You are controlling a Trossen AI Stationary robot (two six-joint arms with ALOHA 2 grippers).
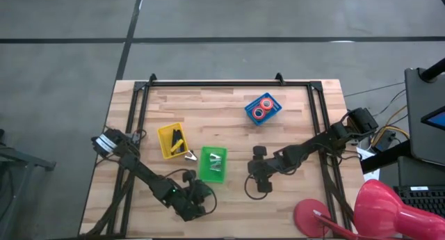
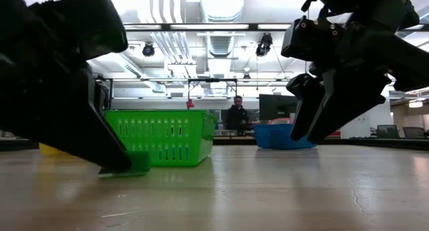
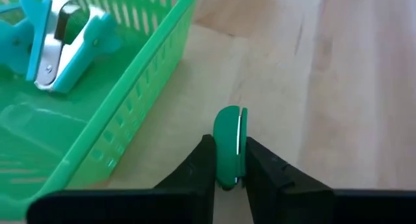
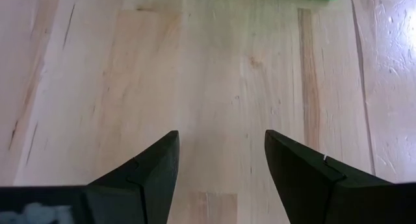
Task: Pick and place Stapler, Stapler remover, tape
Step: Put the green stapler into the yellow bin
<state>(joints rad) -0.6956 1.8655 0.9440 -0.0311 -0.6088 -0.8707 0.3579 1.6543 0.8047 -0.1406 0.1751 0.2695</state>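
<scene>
My left gripper (image 3: 227,169) is near the table's near edge, just in front of the green basket (image 1: 213,163), and it is shut on a small green stapler. In the low view the green stapler sits low by the table beside that gripper (image 2: 114,161). My right gripper (image 4: 221,159) hangs open over bare wood right of the green basket (image 1: 252,186). The black stapler (image 1: 177,138) lies in the yellow basket (image 1: 165,144). Red and orange tape rolls (image 1: 262,108) lie in the blue basket (image 1: 272,115). Teal staple removers (image 3: 62,42) lie in the green basket. My left gripper pinches the green stapler between its two fingers (image 3: 203,165), one on each flat side, with the rounded end (image 3: 227,120) sticking out past the fingertips. The fingers slant down toward the table. The green stapler is held low at the table top; whether it rests there I cannot tell.
A small silver and black staple remover lies on the wood between the yellow and green baskets. A black frame (image 1: 229,83) borders the table. A red object (image 1: 382,211) sits at the table's near right corner. Bare wood lies between the green basket and my right arm.
</scene>
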